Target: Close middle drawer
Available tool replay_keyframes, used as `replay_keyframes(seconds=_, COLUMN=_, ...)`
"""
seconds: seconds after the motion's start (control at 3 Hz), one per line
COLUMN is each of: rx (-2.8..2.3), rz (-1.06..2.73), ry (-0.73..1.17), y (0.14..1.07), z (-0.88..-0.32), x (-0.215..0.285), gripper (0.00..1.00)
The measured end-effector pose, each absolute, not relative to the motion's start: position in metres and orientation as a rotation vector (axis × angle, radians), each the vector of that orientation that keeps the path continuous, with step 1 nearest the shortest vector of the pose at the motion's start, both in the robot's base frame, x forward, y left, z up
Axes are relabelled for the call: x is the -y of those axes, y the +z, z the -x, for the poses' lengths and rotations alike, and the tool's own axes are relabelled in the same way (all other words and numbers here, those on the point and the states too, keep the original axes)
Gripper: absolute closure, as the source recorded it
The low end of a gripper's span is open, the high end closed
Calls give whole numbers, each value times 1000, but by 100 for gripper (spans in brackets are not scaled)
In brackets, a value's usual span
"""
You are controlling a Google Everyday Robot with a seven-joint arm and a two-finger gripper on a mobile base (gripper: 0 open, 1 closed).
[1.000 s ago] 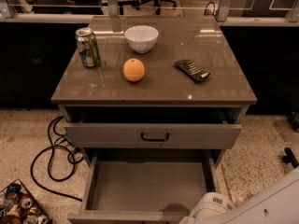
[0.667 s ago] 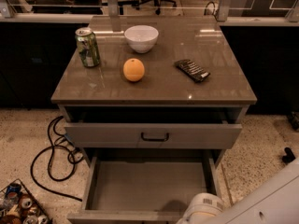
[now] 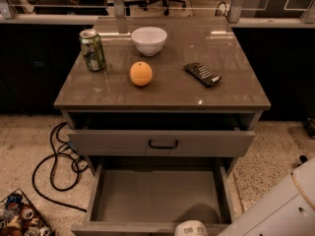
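Note:
The middle drawer [image 3: 147, 191] is pulled far out of the grey cabinet. Its bare grey inside shows, and its flat front [image 3: 118, 227] lies along the bottom edge of the view. Its handle is out of view. My gripper [image 3: 192, 228] shows only as a white rounded part at the bottom edge, right at the drawer's front and a little right of its middle. My white arm [image 3: 280, 210] fills the bottom right corner.
The top drawer [image 3: 162, 142], with a black bar handle, stands slightly open above. On the cabinet top [image 3: 162, 95] are a green can [image 3: 92, 49], a white bowl [image 3: 149, 40], an orange [image 3: 141, 73] and a dark snack bag [image 3: 202, 74]. A black cable [image 3: 56, 161] and a crate of cans [image 3: 19, 218] lie on the floor at left.
The white gripper part has moved left along the middle drawer's front and sunk lower in view. The drawers look unchanged.

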State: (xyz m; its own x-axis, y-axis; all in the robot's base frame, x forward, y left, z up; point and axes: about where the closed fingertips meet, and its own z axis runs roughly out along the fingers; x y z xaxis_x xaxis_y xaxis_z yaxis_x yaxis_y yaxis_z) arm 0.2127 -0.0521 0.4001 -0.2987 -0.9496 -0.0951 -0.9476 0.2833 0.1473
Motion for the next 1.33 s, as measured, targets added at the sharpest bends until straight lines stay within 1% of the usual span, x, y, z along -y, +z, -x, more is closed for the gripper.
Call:
replay_keyframes(seconds=0.33, rx=2546, rz=-1721, ry=-259, y=346, z=-186, x=43, gripper=100)
replay_keyframes(seconds=0.67, rx=2545, rz=-1722, ry=-259, y=346, z=-186, x=43, gripper=100)
replay_keyframes(seconds=1.0, rx=2595, rz=-1722, ry=-244, y=341, z=-212, x=50, gripper=100)
replay_keyframes(seconds=1.33, rx=2661, rz=-1736, ry=-235, y=331, z=-253, x=57, gripper=100)
